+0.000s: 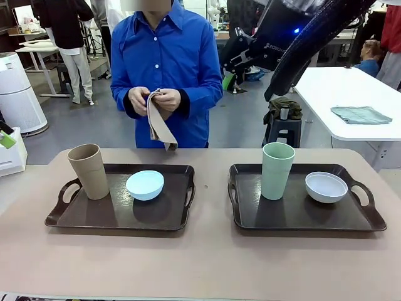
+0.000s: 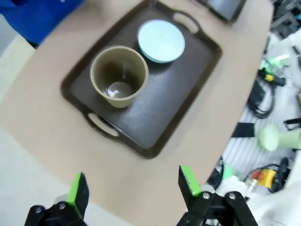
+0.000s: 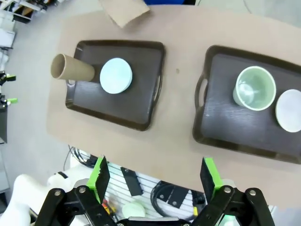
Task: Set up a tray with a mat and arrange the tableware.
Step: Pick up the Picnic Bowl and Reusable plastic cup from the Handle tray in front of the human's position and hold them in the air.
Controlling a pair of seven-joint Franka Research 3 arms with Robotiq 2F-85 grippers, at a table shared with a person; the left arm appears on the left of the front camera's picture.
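Observation:
Two dark brown trays lie side by side on the tan table. The left tray (image 1: 94, 213) (image 2: 160, 108) (image 3: 127, 106) carries a tan tumbler (image 1: 89, 170) (image 2: 119, 76) (image 3: 73, 68) and a light blue bowl (image 1: 145, 185) (image 2: 161, 40) (image 3: 115, 75). On the right tray (image 1: 294, 213) (image 3: 225, 127) stand a mint green tumbler (image 1: 277, 170) (image 3: 254, 88) and a white bowl (image 1: 326, 187) (image 3: 289, 110). A person at the far side holds a folded tan mat (image 1: 160, 122) (image 3: 124, 12) in both hands. My left gripper (image 2: 131, 188) hangs open off the table's left end. My right gripper (image 1: 233, 74) (image 3: 154, 179) is open, high over the table.
A white side table (image 1: 351, 94) with a grey-green cloth (image 1: 360, 114) stands at the back right, and a stool (image 1: 282, 128) next to it. A white appliance (image 1: 19, 94) is at the far left. Cables and loose parts (image 2: 268, 136) lie below the table's near edge.

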